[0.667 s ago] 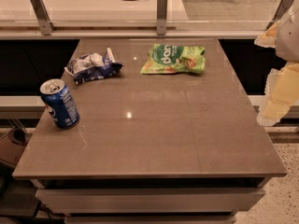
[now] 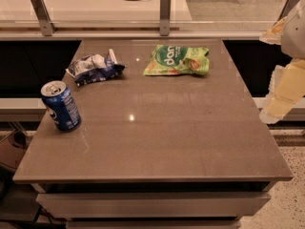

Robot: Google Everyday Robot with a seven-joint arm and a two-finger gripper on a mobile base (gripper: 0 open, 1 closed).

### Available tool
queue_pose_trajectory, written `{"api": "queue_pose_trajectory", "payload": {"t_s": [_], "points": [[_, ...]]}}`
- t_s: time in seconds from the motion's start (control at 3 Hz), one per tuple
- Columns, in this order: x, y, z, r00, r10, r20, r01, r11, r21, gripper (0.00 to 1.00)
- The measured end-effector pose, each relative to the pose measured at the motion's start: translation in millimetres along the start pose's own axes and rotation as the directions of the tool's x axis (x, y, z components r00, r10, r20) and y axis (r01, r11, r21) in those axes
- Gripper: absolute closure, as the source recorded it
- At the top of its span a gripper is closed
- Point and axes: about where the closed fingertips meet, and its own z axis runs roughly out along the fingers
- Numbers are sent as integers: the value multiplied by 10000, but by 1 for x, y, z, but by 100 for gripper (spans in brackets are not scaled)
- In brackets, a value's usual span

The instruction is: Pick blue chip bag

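Pale claw (image 2: 285, 90) cropped at right edge, fully open; blue chip bag (image 2: 94, 69) well apart.

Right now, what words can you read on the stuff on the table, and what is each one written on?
"pop": big white letters on the green snack bag, seen upside down; the smaller print beside them is too blurred to read.
Blue chip bag: nothing readable.
Blue soda can: markings too blurred to read.
End effector, at the far right of the view: no text on it.

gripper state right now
Gripper: off the right edge of the grey table, far from the crumpled blue and white foil chip bag; fully open.
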Motion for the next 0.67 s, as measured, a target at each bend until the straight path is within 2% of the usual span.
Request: {"api": "queue_pose_trajectory", "payload": {"t_s": [0.33, 0.67], "points": [[-14, -24, 5, 9925, 347, 1173, -380, 9989, 263, 0], [-53, -45, 28, 9530, 750, 2935, -820, 9966, 116, 0]]}}
